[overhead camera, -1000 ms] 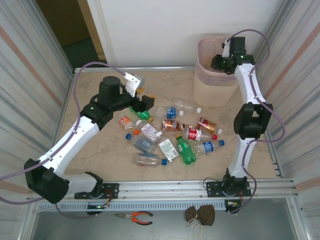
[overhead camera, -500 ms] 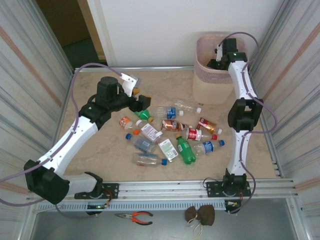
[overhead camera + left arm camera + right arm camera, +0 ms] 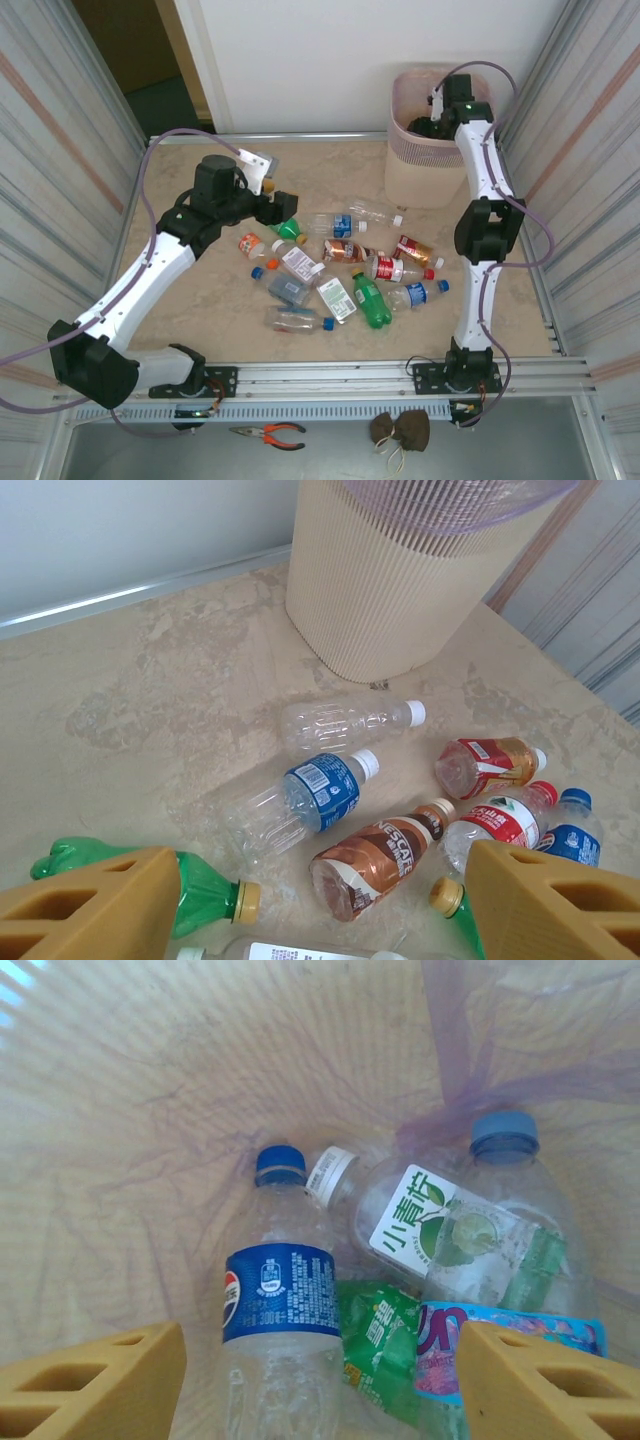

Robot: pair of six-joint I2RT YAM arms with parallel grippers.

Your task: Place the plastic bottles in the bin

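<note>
**Right jaws released inside the bin, left jaws spread above the pile**

The bin (image 3: pixel 432 150) stands at the far right corner of the surface (image 3: pixel 230 320), and the right arm (image 3: pixel 480 180) reaches up and over its rim. In the right wrist view the right jaws stand wide apart and grip nothing; their tan fingers (image 3: pixel 90 1380) frame the bin's ribbed inner wall (image 3: pixel 130 1090). Below them lie a blue-labelled clear bottle (image 3: pixel 278 1300) and a clear bottle with a green-and-white label (image 3: pixel 470 1230) (the first blue-capped, the second white-capped), resting on other bottles and a purple liner (image 3: pixel 500 1040).

The rest of the plastic bottles (image 3: pixel 340 270) lie scattered on their sides in the middle of the surface, the nearest one close to the bin. The left arm (image 3: pixel 160 260) hangs over the pile's left edge. The left jaws are also released and empty, with fingers (image 3: pixel 555 900) at either side of the left wrist view. Ahead of them lie a green bottle (image 3: pixel 205 890), a brown-labelled bottle (image 3: pixel 375 865), a blue-labelled bottle (image 3: pixel 300 802) and an unlabelled clear bottle (image 3: pixel 345 723).
</note>
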